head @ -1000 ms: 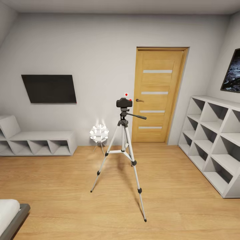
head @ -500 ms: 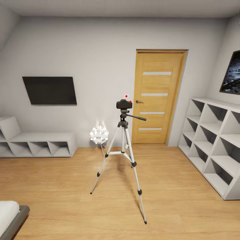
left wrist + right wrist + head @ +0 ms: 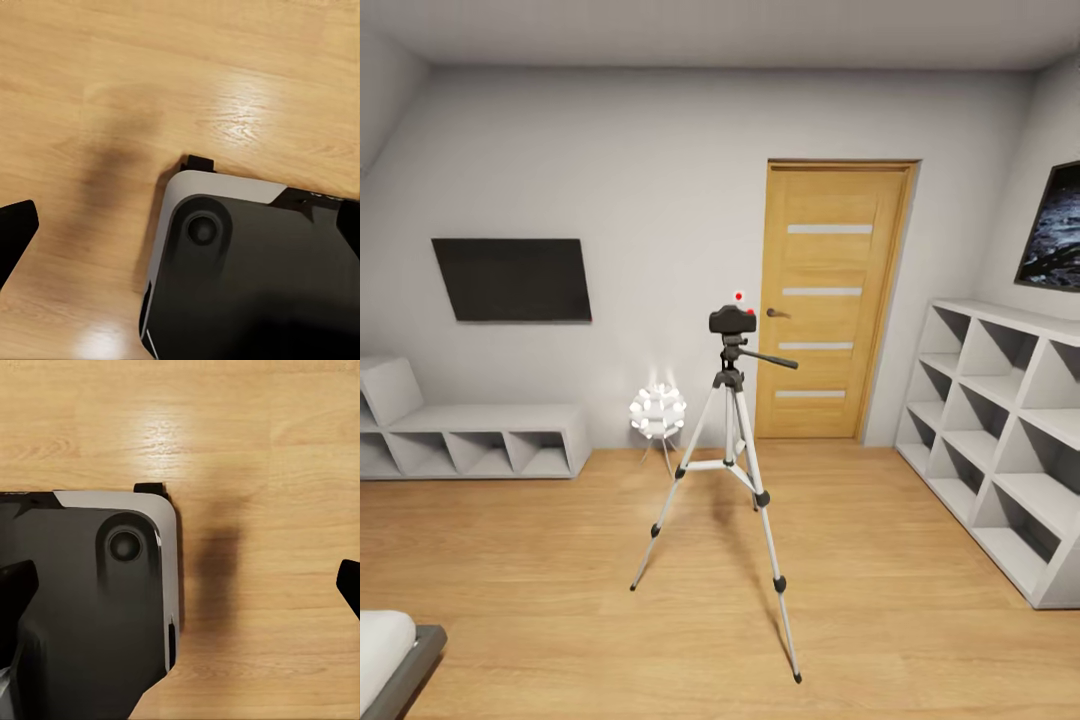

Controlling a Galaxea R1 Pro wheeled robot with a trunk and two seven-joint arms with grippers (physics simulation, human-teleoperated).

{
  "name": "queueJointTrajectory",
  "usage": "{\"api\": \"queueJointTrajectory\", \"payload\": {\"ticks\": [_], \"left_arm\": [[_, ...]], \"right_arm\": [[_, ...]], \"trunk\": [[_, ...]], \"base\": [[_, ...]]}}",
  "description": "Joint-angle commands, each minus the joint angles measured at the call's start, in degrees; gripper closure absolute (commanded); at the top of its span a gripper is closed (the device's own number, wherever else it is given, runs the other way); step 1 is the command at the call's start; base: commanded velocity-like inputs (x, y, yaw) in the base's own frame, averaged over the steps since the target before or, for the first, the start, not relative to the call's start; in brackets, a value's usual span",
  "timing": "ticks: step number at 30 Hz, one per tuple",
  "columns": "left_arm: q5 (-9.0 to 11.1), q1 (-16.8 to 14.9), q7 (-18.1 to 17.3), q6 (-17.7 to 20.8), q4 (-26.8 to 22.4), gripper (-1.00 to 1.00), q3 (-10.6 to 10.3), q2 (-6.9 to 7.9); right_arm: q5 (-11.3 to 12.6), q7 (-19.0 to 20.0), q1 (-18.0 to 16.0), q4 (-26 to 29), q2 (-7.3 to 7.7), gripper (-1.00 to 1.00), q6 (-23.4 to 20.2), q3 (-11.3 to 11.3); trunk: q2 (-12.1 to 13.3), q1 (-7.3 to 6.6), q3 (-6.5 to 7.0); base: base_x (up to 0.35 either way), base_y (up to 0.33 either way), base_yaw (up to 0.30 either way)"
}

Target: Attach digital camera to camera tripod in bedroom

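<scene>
Your left claw [image 3: 180,225] stands wide, with nothing between its fingers: one dark fingertip [image 3: 15,229] shows at one edge of the left wrist view and the other at the far edge. Under it lies the robot's base [image 3: 247,277], black on top with a grey rim, and beyond that the light wood floor [image 3: 112,75].

Your right claw [image 3: 180,585] is spread wide too and holds nothing. One of its dark fingertips [image 3: 16,592] crosses the base [image 3: 90,600]; the other sits at the opposite edge over bare floor [image 3: 262,435].

Take the wooden door [image 3: 830,300] as your mark. In the head view the camera tripod [image 3: 730,470] stands in front of the door, slightly to its left, its three silver legs spread on the floor [image 3: 560,560]. The digital camera [image 3: 732,319] sits on top of the tripod's head, its red button up, level with the door handle. The tripod's black handle [image 3: 765,356] sticks out towards the door.

Left of the door, by the wall, a white ball-shaped lamp [image 3: 657,412] glows behind the tripod. Further left a dark screen [image 3: 513,279] hangs on the wall above a low white shelf unit [image 3: 470,440]. Right of the door stand white cube shelves [image 3: 1000,440], with a dark picture [image 3: 1052,225] above them. A corner of the bed [image 3: 390,650] shows far left of the door, nearest to you.
</scene>
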State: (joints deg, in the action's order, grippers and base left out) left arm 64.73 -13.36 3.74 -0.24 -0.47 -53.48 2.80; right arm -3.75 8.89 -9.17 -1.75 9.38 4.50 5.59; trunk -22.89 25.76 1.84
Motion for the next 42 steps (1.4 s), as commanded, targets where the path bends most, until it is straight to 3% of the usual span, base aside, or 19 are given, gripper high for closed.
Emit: {"api": "queueJointTrajectory", "payload": {"ticks": [1,42], "left_arm": [[0.4,0.0,0.2,0.0,-0.1,-1.0,-0.5,0.01],[0.4,0.0,0.2,0.0,-0.1,-1.0,-0.5,0.01]], "right_arm": [[-0.4,0.2,-0.1,-0.2,0.03,-1.0,0.3,0.5],[-0.5,0.2,-0.1,-0.2,-0.06,-1.0,0.2,0.5]], "trunk": [[0.0,0.02,0.07],[0.0,0.02,0.39]], "base": [[0.0,0.0,0.0],[0.0,0.0,0.0]]}}
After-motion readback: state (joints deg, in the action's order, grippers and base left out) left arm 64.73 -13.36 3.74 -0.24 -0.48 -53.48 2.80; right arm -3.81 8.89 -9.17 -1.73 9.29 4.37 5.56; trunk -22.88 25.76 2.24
